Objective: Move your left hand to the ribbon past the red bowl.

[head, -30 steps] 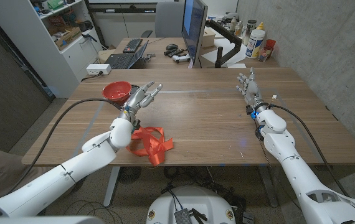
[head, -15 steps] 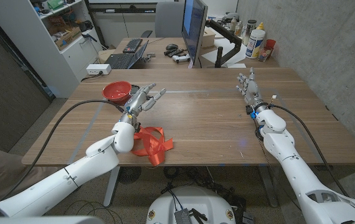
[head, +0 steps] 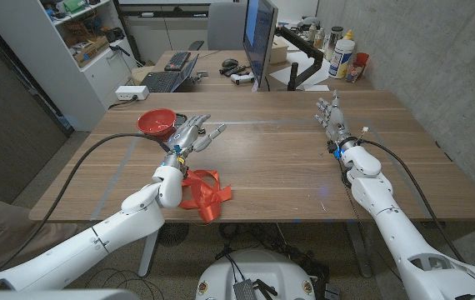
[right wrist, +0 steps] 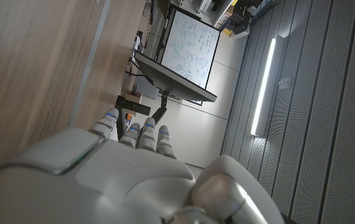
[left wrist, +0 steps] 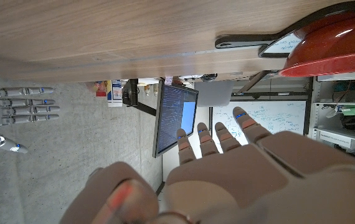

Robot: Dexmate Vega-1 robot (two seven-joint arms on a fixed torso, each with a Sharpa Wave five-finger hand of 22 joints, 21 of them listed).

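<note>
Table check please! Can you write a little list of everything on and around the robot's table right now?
Surface: wooden table, with pale tape lines across it.
Job's things: red ribbon in a loose heap near the front edge; red bowl at the far left side.
Clutter: a black object beside the red bowl.
Robot hands: left robot hand raised between bowl and ribbon, fingers spread, holding nothing; right robot hand at the right side, fingers straight, holding nothing.
Cables: a black cable trails from the left arm, another from the right arm.
Surroundings: second desk behind with a monitor, keyboard and bottles; shelves at left.
</note>
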